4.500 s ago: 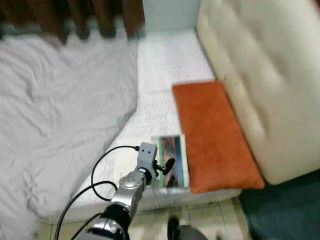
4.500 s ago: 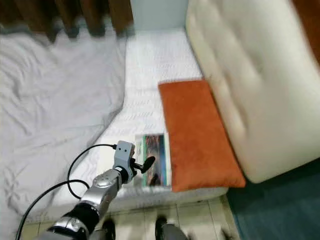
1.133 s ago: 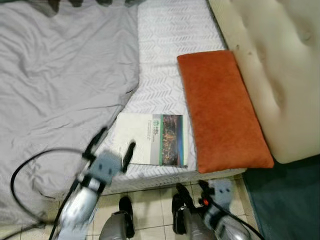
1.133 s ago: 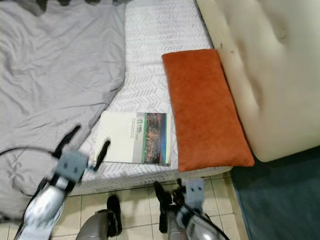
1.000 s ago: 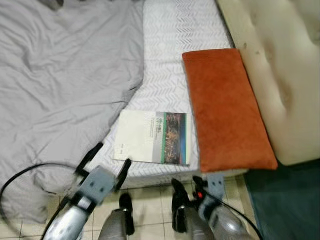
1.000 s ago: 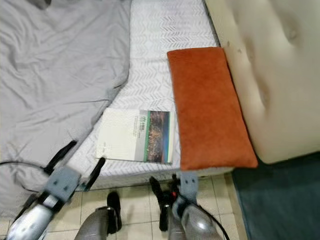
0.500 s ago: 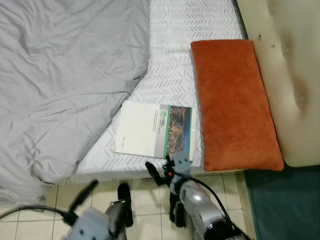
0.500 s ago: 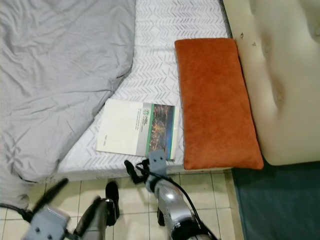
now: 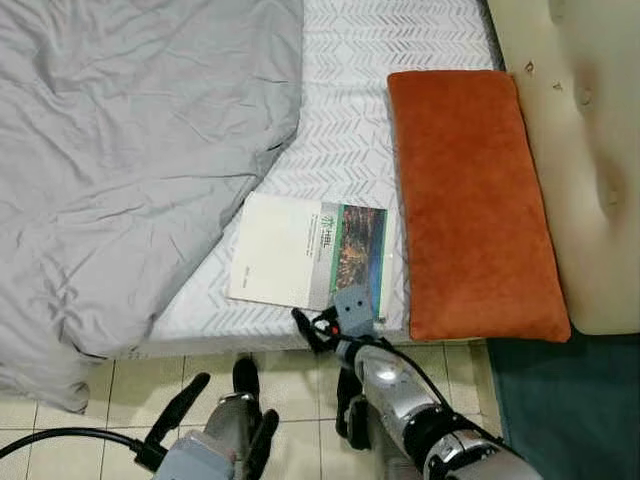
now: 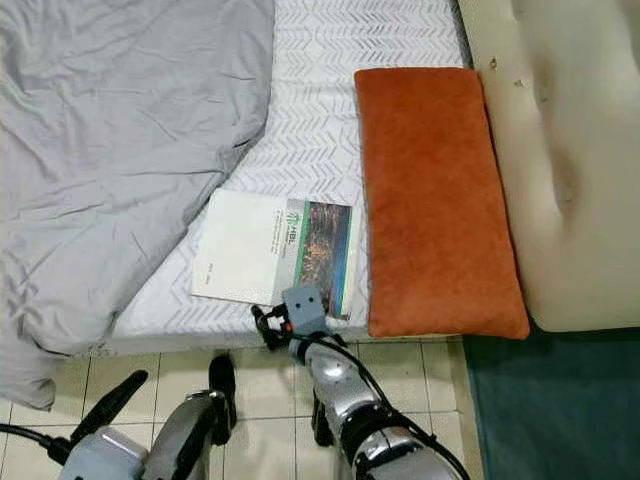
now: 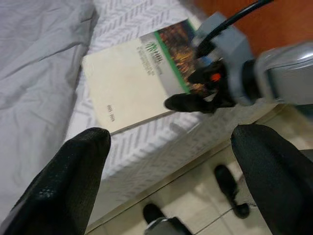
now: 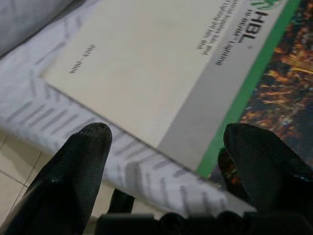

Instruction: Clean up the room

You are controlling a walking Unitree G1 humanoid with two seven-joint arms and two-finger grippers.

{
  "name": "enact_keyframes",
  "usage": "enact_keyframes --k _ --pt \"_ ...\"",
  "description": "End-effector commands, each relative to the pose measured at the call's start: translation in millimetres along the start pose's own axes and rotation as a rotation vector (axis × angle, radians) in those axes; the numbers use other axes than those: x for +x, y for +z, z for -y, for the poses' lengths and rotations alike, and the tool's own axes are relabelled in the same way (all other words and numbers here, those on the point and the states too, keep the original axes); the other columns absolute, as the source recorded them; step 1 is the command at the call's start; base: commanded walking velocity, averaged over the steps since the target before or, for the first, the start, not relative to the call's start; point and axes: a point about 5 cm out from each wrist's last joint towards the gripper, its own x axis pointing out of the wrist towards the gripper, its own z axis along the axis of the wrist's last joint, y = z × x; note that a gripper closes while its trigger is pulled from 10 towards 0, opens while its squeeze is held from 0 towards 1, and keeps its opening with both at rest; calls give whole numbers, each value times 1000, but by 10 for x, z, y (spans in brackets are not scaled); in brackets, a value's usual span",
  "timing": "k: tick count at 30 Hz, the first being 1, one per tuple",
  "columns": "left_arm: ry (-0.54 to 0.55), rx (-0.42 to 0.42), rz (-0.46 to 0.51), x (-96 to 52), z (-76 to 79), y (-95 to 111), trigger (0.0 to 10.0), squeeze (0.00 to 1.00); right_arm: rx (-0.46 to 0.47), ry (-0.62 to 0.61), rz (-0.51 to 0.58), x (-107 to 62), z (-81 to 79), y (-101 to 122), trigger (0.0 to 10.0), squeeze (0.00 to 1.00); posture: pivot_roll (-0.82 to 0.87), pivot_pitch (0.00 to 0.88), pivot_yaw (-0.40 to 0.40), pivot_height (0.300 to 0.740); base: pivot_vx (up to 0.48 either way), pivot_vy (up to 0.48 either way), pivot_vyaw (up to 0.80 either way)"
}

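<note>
Beside the orange pillow (image 9: 470, 200), booklet (image 9: 305, 250) lengthwise across the mattress (image 9: 370, 120).

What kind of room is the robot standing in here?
Most likely a bedroom: a mattress with a rumpled grey duvet, an orange pillow and a padded cream headboard.

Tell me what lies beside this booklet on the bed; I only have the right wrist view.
Observer: An orange cushion lies to the right of the booklet, along a cream headboard.
Operator: And on the other side?
Observer: A rumpled grey duvet covers the left of the mattress.
Operator: Where is the left gripper?
Observer: The left gripper hangs open over the tiled floor, short of the bed's edge.
</note>
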Motion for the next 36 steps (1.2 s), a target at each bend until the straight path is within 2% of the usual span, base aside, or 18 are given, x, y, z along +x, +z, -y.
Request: enact_keyframes --k 1,5,8,13,15,21,25,28,36 --pt "-25 10 15 -64 51 97 10000 0 31 -26 -68 -66 5 -177 10000 0 265 724 -51 740 0 0 0" --pt "-30 -6 12 -77 88 141 10000 0 23 -62 -101 -66 60 -196 10000 0 265 742 -46 740 0 0 0" --pt "-29 -15 14 -71 97 157 10000 0 54 -80 -138 -83 70 -253 10000 0 267 744 -45 740 0 0 0" --pt "-24 -24 11 -77 111 181 10000 0 244 -145 -212 -145 124 -397 10000 0 262 745 -44 740 0 0 0" --pt "-23 -24 11 -74 113 185 10000 0 246 -145 -220 -152 128 -410 10000 0 259 745 -45 740 0 0 0" --pt "-54 -49 14 -79 155 185 10000 0 147 -139 -248 -189 191 -448 10000 0 247 736 -45 740 0 0 0" --pt "-73 -35 -30 -144 191 49 10000 0 66 -164 -257 -225 340 -443 10000 0 228 741 -51 740 0 0 0" --pt "-74 -30 -48 -163 202 -37 10000 0 40 -201 -258 -266 482 -437 10000 0 216 741 -57 740 0 0 0" --pt "-106 -38 -62 -195 257 -190 10000 0 8 -236 -264 -332 638 -448 10000 0 190 736 -71 740 0 0 0"
